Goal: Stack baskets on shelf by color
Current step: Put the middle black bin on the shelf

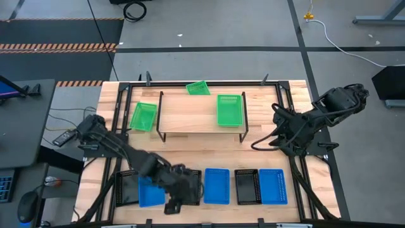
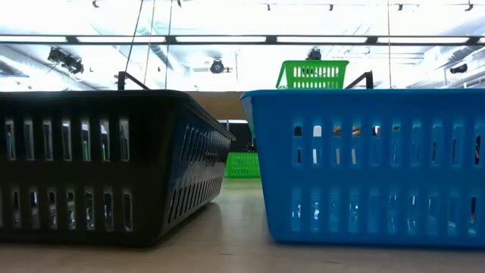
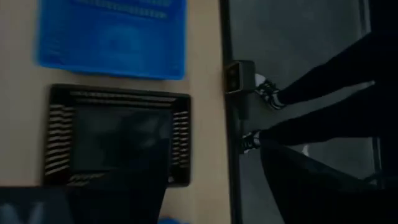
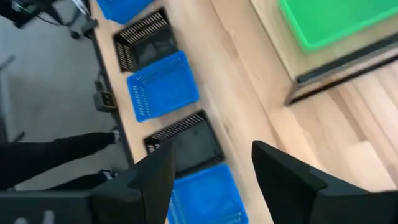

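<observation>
The shelf [image 1: 199, 120] stands at the table's middle with one green basket [image 1: 229, 109] on its right end. A second green basket [image 1: 143, 116] lies left of the shelf, and a third [image 1: 197, 88] lies behind it. Black and blue baskets lie in a row along the near edge: black [image 1: 125, 188], blue [image 1: 150, 192], black [image 1: 193, 180], blue [image 1: 217, 185], black [image 1: 247, 185], blue [image 1: 273, 185]. My left gripper [image 1: 176, 197] is raised well over the near edge, beside the middle black basket. My right gripper [image 4: 211, 180] is open and empty, raised over the table's right side [image 1: 278, 123].
A person's dark-trousered legs [image 3: 323, 93] stand just beyond the table's near edge. The table's black frame rail [image 3: 227, 124] runs along that edge. In the low view a black basket [image 2: 106, 167] and a blue basket [image 2: 371, 167] fill the foreground.
</observation>
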You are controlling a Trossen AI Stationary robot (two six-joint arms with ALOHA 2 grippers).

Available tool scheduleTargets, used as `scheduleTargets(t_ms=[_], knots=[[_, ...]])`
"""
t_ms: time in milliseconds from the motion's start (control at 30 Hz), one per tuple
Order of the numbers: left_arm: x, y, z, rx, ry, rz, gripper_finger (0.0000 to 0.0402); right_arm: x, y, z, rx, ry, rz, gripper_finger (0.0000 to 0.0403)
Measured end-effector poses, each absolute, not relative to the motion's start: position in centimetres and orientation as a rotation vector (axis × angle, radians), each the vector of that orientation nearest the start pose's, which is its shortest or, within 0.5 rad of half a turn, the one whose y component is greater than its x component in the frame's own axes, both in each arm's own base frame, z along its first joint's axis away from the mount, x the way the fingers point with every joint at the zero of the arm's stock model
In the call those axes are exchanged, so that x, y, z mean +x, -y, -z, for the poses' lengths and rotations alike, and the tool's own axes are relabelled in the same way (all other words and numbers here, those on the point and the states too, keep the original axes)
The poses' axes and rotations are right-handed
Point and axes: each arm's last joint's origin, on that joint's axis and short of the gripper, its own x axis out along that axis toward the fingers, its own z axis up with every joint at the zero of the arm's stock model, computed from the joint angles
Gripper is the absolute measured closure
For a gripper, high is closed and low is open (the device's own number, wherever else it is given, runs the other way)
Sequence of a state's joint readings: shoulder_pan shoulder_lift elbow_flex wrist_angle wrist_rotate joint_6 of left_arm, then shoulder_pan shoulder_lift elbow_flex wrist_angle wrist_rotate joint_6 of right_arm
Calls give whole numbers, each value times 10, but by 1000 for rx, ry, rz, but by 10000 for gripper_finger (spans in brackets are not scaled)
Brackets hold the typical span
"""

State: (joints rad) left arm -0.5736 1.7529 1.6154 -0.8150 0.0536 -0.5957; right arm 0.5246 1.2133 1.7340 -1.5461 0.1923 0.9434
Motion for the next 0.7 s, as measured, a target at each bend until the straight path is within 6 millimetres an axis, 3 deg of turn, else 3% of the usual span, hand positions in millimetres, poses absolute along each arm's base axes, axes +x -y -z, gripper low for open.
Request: scheduleTargets(t_ms=[300, 700], knots=[[321, 244, -256, -164, -1161, 242, 149, 138, -77, -441, 476, -1026, 165, 180], [338, 257, -194, -77, -1256, 190, 150, 138, -77, -441, 485, -1028, 167, 180]])
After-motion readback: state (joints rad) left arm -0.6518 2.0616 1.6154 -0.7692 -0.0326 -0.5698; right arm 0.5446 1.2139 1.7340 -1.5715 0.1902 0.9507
